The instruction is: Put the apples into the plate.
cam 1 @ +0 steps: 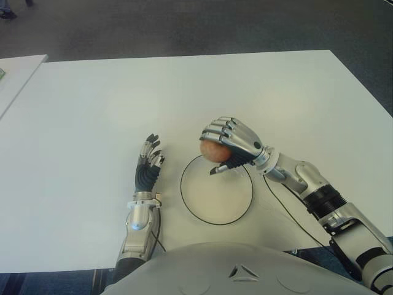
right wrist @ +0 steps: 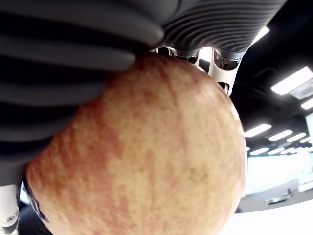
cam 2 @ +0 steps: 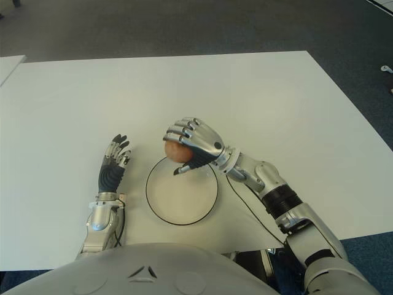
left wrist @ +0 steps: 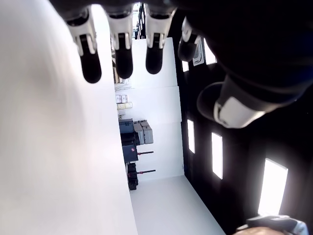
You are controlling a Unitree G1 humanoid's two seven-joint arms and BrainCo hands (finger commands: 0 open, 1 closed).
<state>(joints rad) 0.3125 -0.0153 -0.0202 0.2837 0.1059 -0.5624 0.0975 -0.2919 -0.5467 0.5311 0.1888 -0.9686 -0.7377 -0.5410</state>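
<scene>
Apple-and-plate work sits on a broad white tabletop [cam 1: 92,110] that fills most of both eye views, with dark floor [cam 1: 184,24] beyond its far edge and the corner of a second white table [cam 1: 15,70] at the robot's far left.

Next in size, the round white plate [cam 1: 216,212] with a thin dark rim lies on the tabletop close to the robot's body, a little right of centre. Its inside is bare.

The right hand [cam 1: 230,142] reaches in from the robot's right, its forearm crossing the tabletop with a dark cable [cam 1: 288,212] trailing beside it. The hand shows over the far rim of the plate, knuckles up, with the fingers [cam 2: 184,130] curled down and the thumb below, clamped around 1 apple [cam 1: 214,151]. The right wrist view shows the same grasp from close by: ribbed dark finger pads press on the apple's skin, which is yellow with red streaks.

The left hand [cam 1: 149,161] shows just to the left of the plate, apart from its rim, palm turned sideways toward the plate, with its fingers stretched out loosely and nothing in them. Its own wrist view shows 4 straight fingertips [left wrist: 91,68] and the thumb held clear of the white surface.
</scene>
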